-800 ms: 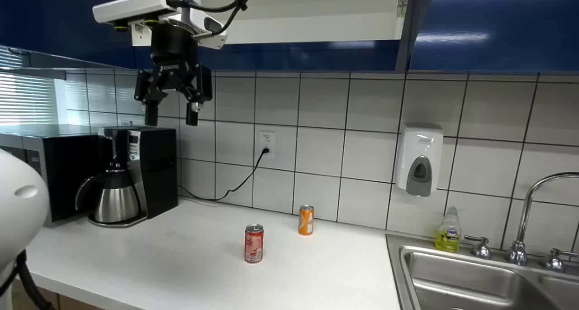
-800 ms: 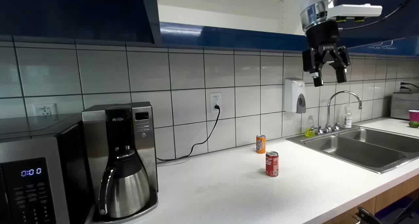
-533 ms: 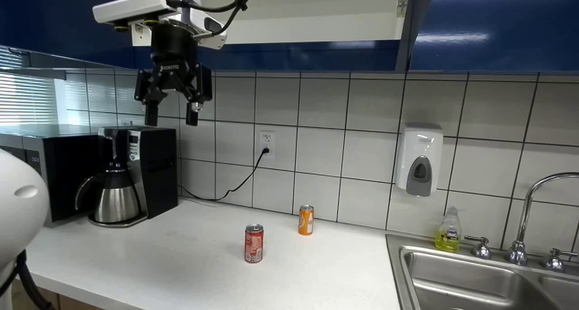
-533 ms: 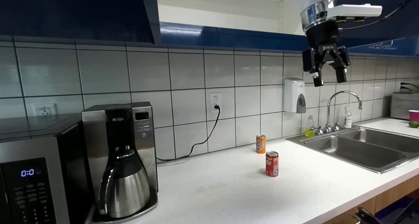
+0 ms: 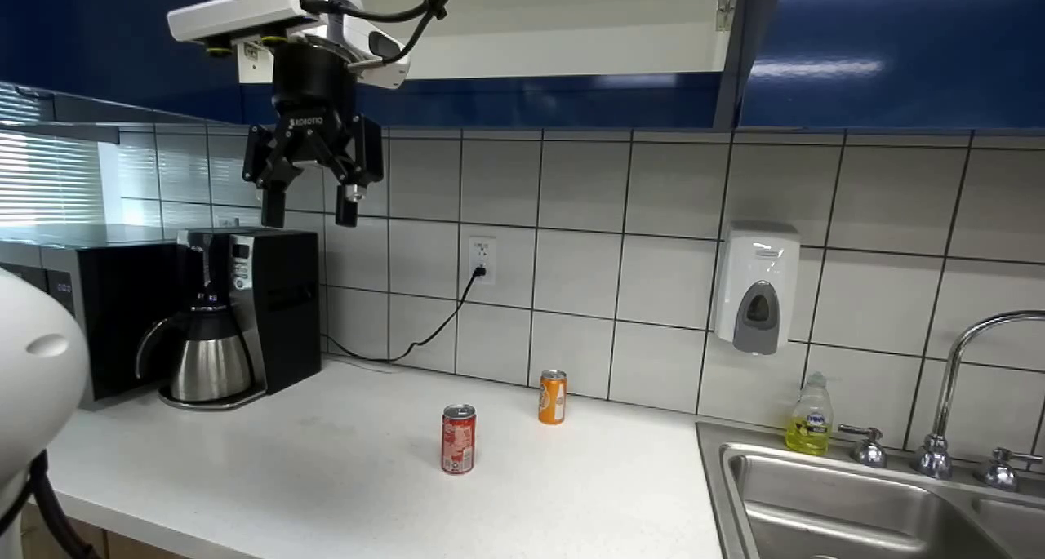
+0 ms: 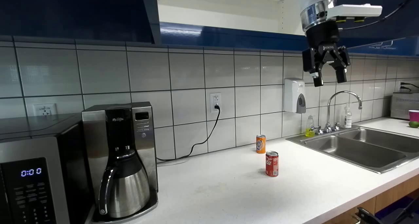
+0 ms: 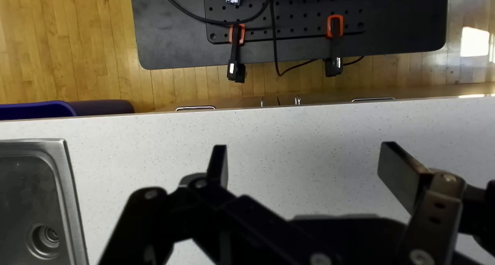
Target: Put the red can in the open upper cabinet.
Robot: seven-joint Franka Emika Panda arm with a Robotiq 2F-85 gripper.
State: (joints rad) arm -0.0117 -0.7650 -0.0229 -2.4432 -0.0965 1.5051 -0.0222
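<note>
My gripper [image 5: 310, 208], marked ROBOTIQ, hangs in the upper left of the frame in an exterior view, fingers [image 5: 347, 210] spread wide, nothing between them, pointing down

The red can [image 5: 458, 438] stands upright on the counter [image 5: 269, 477], lower middle of the frame, touching nothing else; I can't find it in the wrist view

Handling, my read: thin metal, light if drained, some heft if full, can't tell which. Ends stiff, sides likely to dent under a hard squeeze. Paint looks slick, so too soft a pinch may slip. I'd come straight down, one finger either side, slightly above mid-body, base left free for setting down. Moderate squeeze; clipping the rim could tip it

The cabinet [image 5: 555, 99], top of the frame, is the goal; pickup not yet done

Print, nearest first in an exterior view: microwave [image 6: 42, 166], lower left, shows 0:00. Coffee maker [image 6: 122, 166], left side, says Mr. Coffee. White script on the red can, partly turned away, reads like Coca-Cola to me. Orange can [image 6: 261, 144], near it but further back, right of centre, has blue-backed lettering I take for Fanta. Soap [image 6: 309, 127], right of the orange can, label too small to trust
</note>
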